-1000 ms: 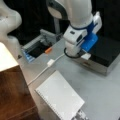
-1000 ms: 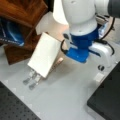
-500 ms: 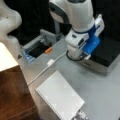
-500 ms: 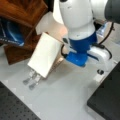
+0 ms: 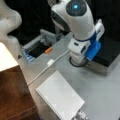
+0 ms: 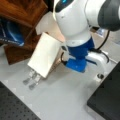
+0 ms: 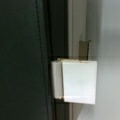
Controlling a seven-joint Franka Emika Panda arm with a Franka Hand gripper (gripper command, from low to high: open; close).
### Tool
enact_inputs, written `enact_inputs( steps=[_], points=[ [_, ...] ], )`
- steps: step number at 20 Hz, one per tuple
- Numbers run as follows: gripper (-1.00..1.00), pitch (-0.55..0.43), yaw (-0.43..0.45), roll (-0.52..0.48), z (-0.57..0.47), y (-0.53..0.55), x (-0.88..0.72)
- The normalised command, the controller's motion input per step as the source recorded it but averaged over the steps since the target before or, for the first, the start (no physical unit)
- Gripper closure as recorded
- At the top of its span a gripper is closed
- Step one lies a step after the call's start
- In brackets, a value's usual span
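We see the white arm (image 5: 75,27) bent low over the grey table (image 5: 100,92), its gripper (image 5: 79,58) now nearer the black box (image 5: 110,53) than a second ago. The white panel (image 6: 45,55) and cable (image 5: 50,63) have not moved. We cannot tell how the fingers stand.

Glossy white rounded arm (image 5: 75,22), blue wrist block (image 6: 76,65), glowing blue ring light
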Motion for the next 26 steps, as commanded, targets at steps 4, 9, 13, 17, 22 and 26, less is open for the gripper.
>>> enact_inputs(
  steps=[4, 9, 13, 17, 22, 26],
  points=[
    [-1.0, -0.006, 0.053, 0.256, -0.18, -0.1, -0.22],
    [-1.0, 0.001, 0.002, 0.318, -0.13, -0.09, -0.27],
    [-1.0, -0.026, -0.069, 0.329, -0.13, -0.04, -0.28],
    [-1.0, -0.072, -0.113, 0.306, -0.18, -0.05, -0.27],
    [-1.0, -0.109, -0.155, 0.278, -0.19, -0.04, -0.21],
    [-1.0, -0.117, -0.192, 0.242, -0.18, 0.04, -0.13]
  ],
)
